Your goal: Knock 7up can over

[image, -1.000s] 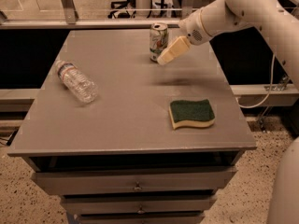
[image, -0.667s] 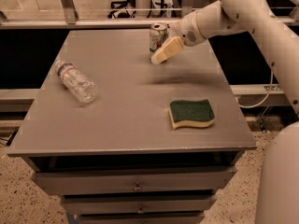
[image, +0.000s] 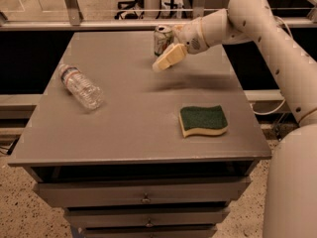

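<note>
While the 7up can [image: 162, 38] stands upright close to the far edge of the table [image: 124, 143], the gripper [image: 167, 58] hangs just in front of it, on the near side, slanting down toward the tabletop at about the level of the can's lower body. Whether the 2 touch cannot be told, but the gripper is wide open; nothing appears to be held. With the can's long axis vertical, a sideways push high on its body would likely tip it. Bare table lies to the side toward the water bottle [image: 80, 87], which lies well apart, as does the sponge [image: 203, 120]. A push straight away risks sending the can off the far edge.
</note>
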You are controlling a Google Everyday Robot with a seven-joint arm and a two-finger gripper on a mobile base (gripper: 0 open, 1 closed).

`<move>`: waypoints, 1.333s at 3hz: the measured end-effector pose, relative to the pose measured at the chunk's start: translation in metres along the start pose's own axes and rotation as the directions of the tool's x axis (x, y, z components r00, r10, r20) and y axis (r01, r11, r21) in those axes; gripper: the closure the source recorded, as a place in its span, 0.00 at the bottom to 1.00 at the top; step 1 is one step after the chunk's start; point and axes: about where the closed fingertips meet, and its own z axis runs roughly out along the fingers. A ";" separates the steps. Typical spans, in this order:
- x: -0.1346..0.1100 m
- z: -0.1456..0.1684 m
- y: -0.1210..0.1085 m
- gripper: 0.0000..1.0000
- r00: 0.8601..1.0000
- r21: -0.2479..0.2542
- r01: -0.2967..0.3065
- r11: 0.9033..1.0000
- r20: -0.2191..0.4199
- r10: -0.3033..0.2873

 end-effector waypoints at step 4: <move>-0.083 -0.021 0.092 0.00 0.970 -0.280 0.078 0.957 0.242 -0.009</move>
